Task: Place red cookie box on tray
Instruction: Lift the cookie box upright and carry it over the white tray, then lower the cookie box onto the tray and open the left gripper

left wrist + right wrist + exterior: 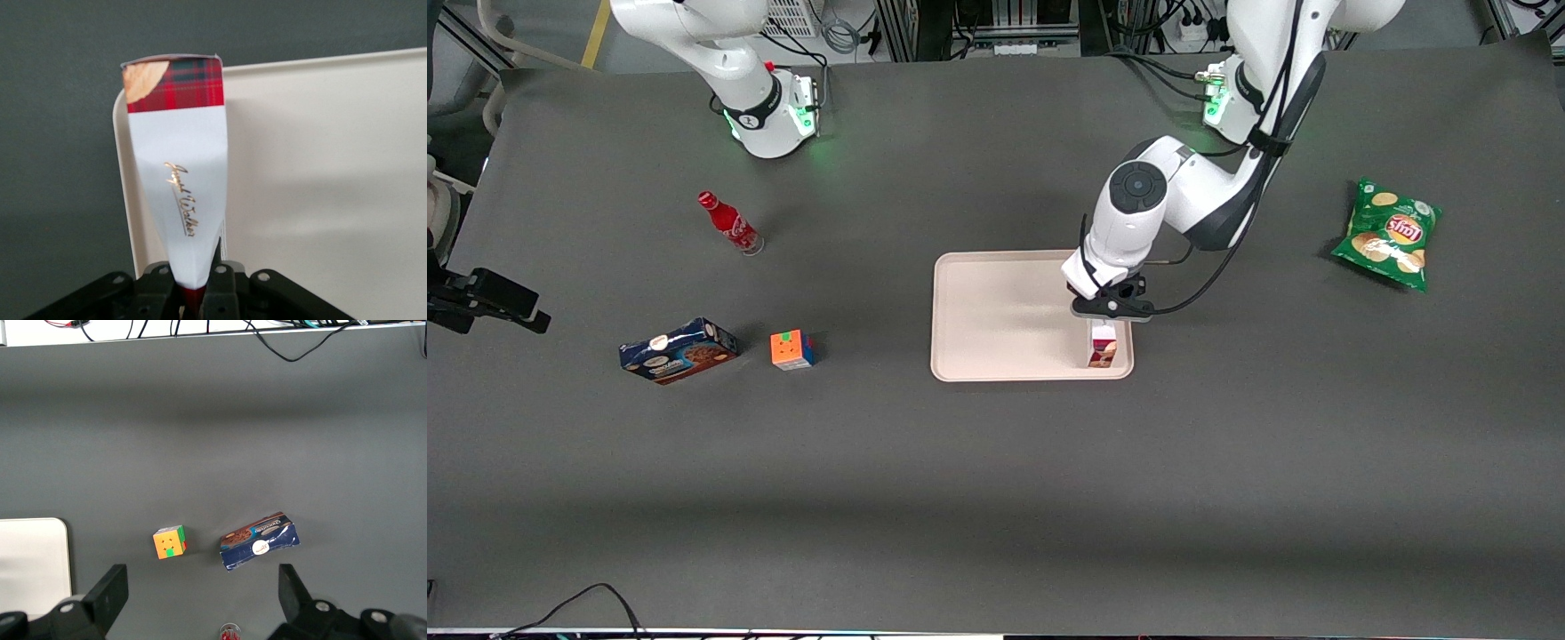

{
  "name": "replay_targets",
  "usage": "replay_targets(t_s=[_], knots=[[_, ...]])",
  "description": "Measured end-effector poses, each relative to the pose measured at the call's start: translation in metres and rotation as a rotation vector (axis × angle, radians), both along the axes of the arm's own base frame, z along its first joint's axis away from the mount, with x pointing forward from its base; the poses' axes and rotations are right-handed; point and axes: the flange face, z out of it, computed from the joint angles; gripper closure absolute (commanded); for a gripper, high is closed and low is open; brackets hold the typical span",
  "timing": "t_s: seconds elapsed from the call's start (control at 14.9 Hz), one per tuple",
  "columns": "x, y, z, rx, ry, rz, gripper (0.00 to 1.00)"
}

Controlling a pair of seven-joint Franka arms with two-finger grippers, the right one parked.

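Gripper [1107, 313] clamped on the red cookie box [1103, 346], held upright over the pink tray [996, 311]; we judge lowering and release come next.

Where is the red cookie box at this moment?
The red cookie box stands on end in the claw, which is shut on it, over the tray at the corner nearest the front camera on the working arm's side.

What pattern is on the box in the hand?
Red plaid above a white section on the red cookie box, clearest in the left wrist view.
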Motion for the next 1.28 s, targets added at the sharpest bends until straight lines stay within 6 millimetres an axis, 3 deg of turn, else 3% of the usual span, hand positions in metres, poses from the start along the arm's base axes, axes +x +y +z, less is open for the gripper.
replay_targets(t_s=[0.47, 0.6, 0.67, 0.81, 0.94, 1.28], knots=[[-0.001, 0.002, -0.012, 0.0, 0.007, 0.002, 1.0], [-0.001, 0.003, -0.015, 0.0, 0.008, 0.005, 0.84], [0.0, 0.003, -0.016, 0.001, 0.009, 0.006, 0.81], [0.0, 0.004, -0.018, 0.0, 0.008, 0.008, 0.61], [0.002, 0.005, -0.019, -0.001, 0.007, 0.012, 0.0], [0.01, 0.007, -0.012, -0.018, -0.022, 0.023, 0.0]])
